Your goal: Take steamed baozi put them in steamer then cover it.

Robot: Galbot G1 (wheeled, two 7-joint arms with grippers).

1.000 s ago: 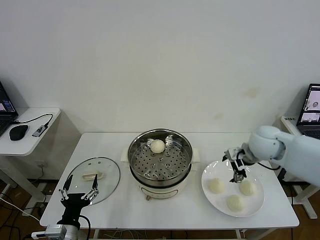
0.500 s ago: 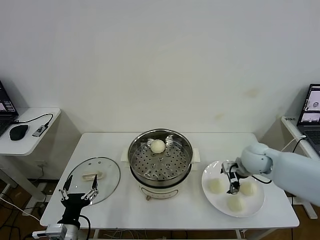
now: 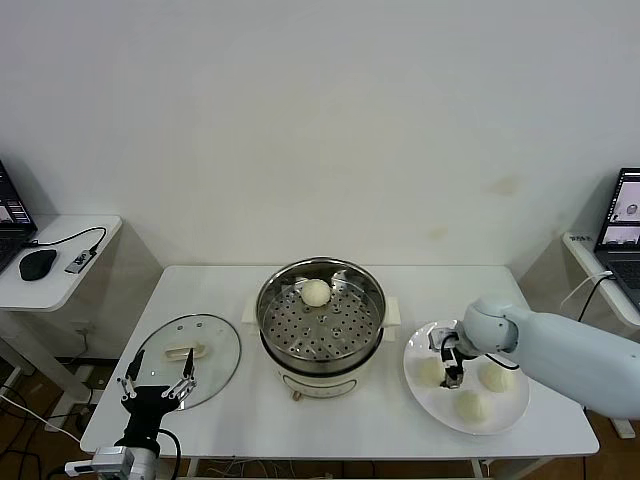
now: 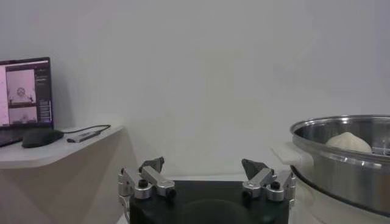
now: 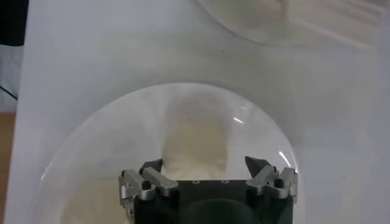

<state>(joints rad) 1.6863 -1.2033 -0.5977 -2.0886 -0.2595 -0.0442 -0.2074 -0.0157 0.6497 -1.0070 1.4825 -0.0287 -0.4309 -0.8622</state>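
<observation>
The left gripper [image 3: 157, 377] waits with its fingers spread wide and empty at the table's near left corner, the glass cover [image 3: 187, 359], clear with a metal rim and a cream oblong handle, lying flat just beyond its tips. Farther to that gripper's right stands the steamer [image 3: 320, 312], a shiny round steel pot on a cream base, its perforated tray carrying one smooth baozi [image 3: 315, 292] near the back wall. At the right, the right gripper [image 3: 447, 362] is down over the white plate [image 3: 512, 408], fingers apart around the leftmost bun [image 3: 431, 371], which the wrist camera shows directly ahead between the two tips (whether the pads touch the dough cannot be told). Two more buns sit on the plate, one [image 3: 497, 376] just to this gripper's right and one [image 3: 470, 405] nearer the table's front edge. The buns are round, so no axis needs matching; the grip likely turns only on centring and a gentle squeeze, since soft dough could dent. The right arm is plainly the nearer one to the plate.
</observation>
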